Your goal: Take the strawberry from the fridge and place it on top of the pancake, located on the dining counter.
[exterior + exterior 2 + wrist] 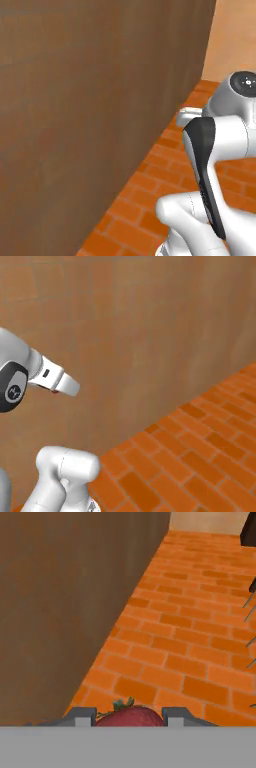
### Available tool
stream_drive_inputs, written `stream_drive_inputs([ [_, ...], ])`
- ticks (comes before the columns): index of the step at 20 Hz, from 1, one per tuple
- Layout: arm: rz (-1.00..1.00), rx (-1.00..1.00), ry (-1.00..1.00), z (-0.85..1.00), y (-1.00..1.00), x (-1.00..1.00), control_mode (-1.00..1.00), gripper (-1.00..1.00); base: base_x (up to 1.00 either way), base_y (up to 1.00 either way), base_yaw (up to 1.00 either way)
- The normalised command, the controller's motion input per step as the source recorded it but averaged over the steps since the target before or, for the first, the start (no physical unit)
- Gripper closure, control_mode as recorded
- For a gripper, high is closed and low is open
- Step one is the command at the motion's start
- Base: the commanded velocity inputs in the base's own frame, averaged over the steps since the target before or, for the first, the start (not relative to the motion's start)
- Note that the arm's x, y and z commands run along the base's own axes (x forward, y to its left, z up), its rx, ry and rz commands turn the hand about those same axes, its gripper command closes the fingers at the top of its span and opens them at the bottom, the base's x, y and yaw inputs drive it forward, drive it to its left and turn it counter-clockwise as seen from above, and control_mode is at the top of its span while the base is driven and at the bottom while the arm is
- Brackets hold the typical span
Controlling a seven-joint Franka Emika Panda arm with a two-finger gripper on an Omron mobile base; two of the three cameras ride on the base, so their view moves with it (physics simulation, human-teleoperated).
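In the hand view, the dark-red strawberry (pixel 131 716) with its green leaves sits between the two grey fingertips (pixel 82 716) at the bottom edge. My gripper (pixel 129 717) is shut on it and hangs above an orange brick floor (pixel 190 642). The arm's white wrist (pixel 60 381) reaches out toward a brown wall. The fridge, the pancake and the dining counter are out of view.
A tall brown wall stands close on the left, running along the brick floor (pixel 165 170). Thin grey legs of a dark stool (pixel 250 607) show at the right edge of the hand view. A beige wall (pixel 235 35) lies far ahead.
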Motion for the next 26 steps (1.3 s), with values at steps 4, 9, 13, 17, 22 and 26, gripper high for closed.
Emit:
stream_drive_inputs([
  [4,0.00,0.00,0.00,0.00,0.00,0.00,1.00,1.00,0.07,-0.02,-0.95],
  [9,0.00,0.00,0.00,0.00,0.00,0.00,1.00,1.00,0.29,-0.02,-0.88],
  [13,0.00,0.00,0.00,0.00,0.00,0.00,1.00,1.00,0.72,0.00,-0.75],
  [17,0.00,0.00,0.00,0.00,0.00,0.00,1.00,1.00,0.88,0.00,-0.67],
  [22,0.00,0.00,0.00,0.00,0.00,0.00,1.00,1.00,0.62,0.01,-0.76],
  [26,0.00,0.00,0.00,0.00,0.00,0.00,1.00,1.00,0.41,0.14,-0.83],
])
